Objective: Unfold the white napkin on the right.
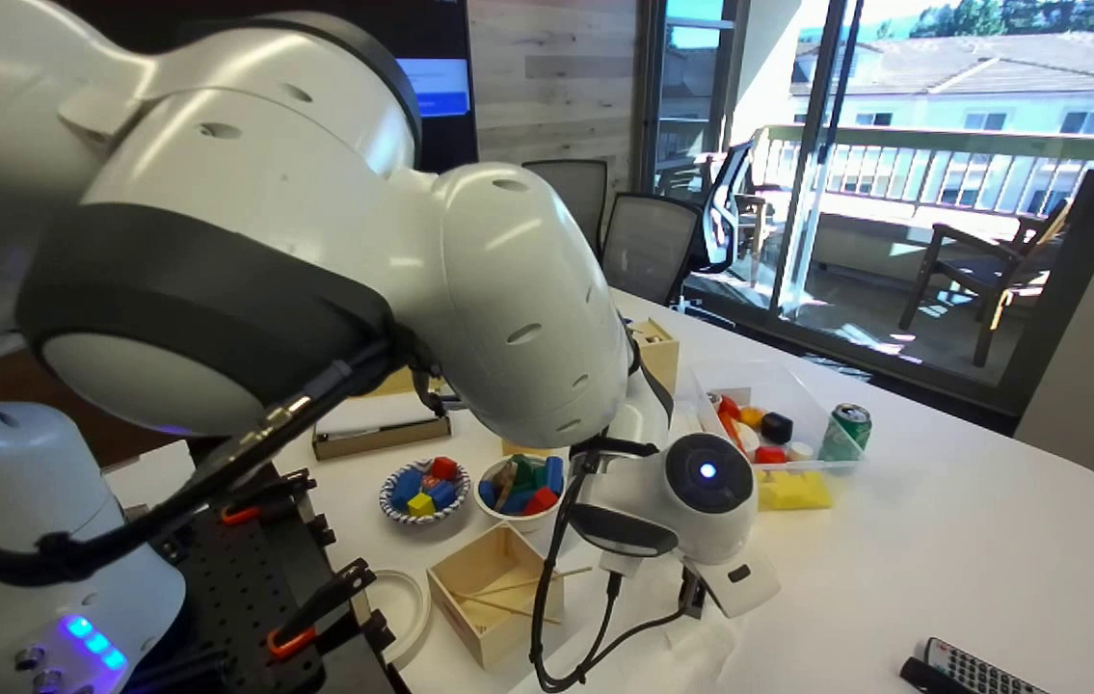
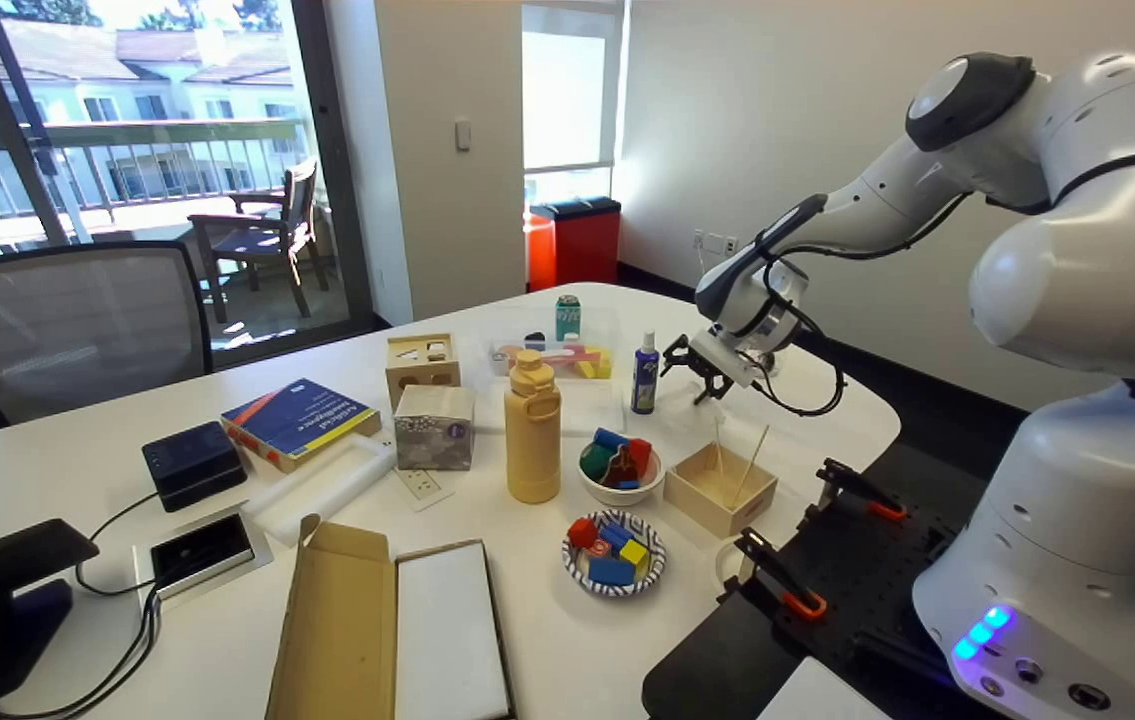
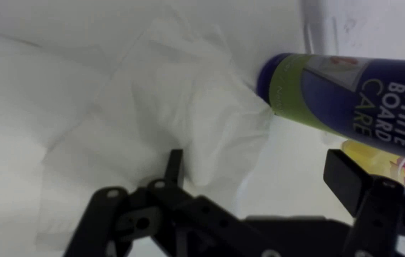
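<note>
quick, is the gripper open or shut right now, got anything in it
Gripper: open, fingers wide apart, holding nothing; one overlaps the white napkin in the wrist view, but whether it touches cannot be told.

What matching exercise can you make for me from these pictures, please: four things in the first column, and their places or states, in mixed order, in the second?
Things
1. thin soft white napkin
2. black two-fingered claw
3. open-topped light-wood box
4. tall yellow bottle with a loop handle

Places or states
A. contains two thin tan sticks
B. stands upright near a grey patterned box
C. jaws wide apart
D. lies creased on the white table

Pairs: 1-D; 2-C; 3-A; 4-B
</note>
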Robot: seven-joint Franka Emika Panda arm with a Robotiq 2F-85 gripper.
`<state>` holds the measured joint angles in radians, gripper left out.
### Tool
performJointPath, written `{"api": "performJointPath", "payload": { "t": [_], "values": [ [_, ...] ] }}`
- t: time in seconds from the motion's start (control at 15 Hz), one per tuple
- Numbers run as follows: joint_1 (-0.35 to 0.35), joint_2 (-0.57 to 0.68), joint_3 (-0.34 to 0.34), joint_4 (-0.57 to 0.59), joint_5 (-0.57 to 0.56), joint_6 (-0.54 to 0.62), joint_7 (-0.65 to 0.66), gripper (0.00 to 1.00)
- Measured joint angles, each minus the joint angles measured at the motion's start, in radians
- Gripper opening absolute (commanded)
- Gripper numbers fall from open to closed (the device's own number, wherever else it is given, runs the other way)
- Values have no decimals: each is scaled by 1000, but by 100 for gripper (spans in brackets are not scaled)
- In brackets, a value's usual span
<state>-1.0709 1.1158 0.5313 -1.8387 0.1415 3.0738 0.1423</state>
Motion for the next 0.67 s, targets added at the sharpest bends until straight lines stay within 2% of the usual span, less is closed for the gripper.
{"api": "performJointPath", "payload": {
  "t": [0.2, 0.33, 0.67],
  "values": [
    [-69, 0, 63, 0, 59, -136, -52, 100],
    [-91, 0, 73, 2, 107, -213, -88, 100],
    [-99, -2, 73, 7, 209, -273, -163, 100]
  ]
}}
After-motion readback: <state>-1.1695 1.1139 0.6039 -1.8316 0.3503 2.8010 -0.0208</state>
